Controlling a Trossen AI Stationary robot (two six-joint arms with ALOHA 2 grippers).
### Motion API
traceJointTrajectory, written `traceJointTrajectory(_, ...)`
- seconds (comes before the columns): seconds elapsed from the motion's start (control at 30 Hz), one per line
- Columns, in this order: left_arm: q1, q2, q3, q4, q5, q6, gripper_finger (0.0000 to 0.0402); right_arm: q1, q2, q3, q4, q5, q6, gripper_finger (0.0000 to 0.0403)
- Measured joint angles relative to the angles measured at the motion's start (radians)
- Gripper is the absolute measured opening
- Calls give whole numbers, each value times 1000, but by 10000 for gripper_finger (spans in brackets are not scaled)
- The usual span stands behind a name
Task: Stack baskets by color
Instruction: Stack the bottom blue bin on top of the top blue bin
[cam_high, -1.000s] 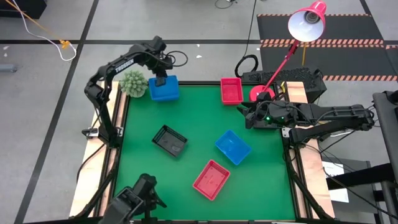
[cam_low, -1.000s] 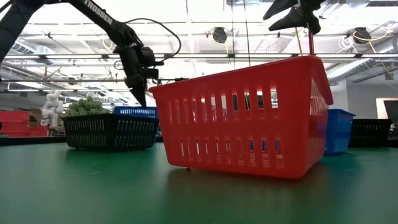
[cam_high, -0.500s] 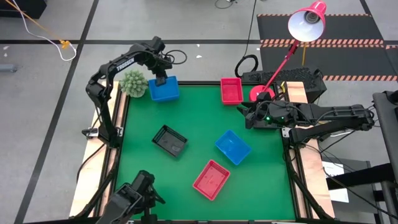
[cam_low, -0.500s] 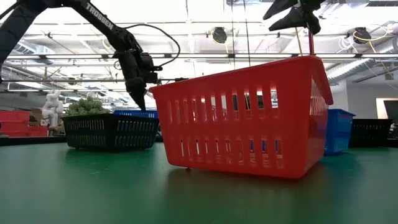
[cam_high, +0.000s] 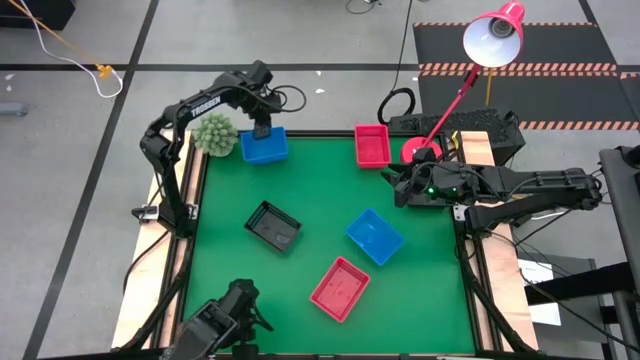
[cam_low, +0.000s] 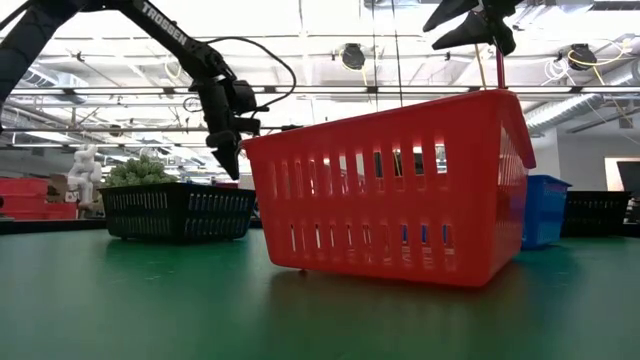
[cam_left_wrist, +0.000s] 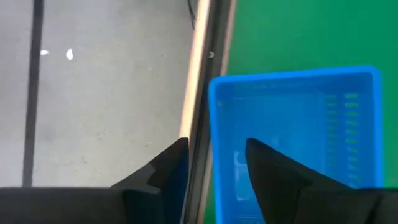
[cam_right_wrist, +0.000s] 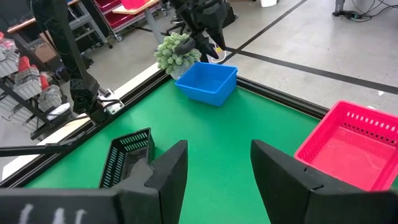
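Nearest the lamp base (cam_high: 421, 152), right gripper (cam_high: 392, 186) waits, jaws part-open, empty. Beyond it, loose: red basket (cam_high: 340, 288), blue basket (cam_high: 375, 236), black basket (cam_high: 273, 226). Farthest, left gripper (cam_high: 262, 131) part-open above corner blue basket (cam_high: 264, 146), apparently released. Sorting unfinished.
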Motion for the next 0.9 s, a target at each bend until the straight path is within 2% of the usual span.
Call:
traceJointTrajectory(0.13,-8,0,0,-1,-8,-62,167,0,0,0,0,1,2,171)
traceJointTrajectory(0.27,-36,-6,0,-141,9,-185,159,0,0,0,0,1,1,171)
traceJointTrajectory(0.43,-120,-19,-1,-328,61,-221,88,0,0,0,0,11,2,171)
traceJointTrajectory(0.53,-162,-22,-25,-336,63,-213,32,-1,0,0,-1,37,-3,171)
traceJointTrajectory(0.6,-175,-22,-55,-336,63,-225,9,-6,0,0,-3,52,-13,171)
traceJointTrajectory(0.9,-194,-22,-187,-275,6,-306,4,-13,0,0,-6,53,-19,171)
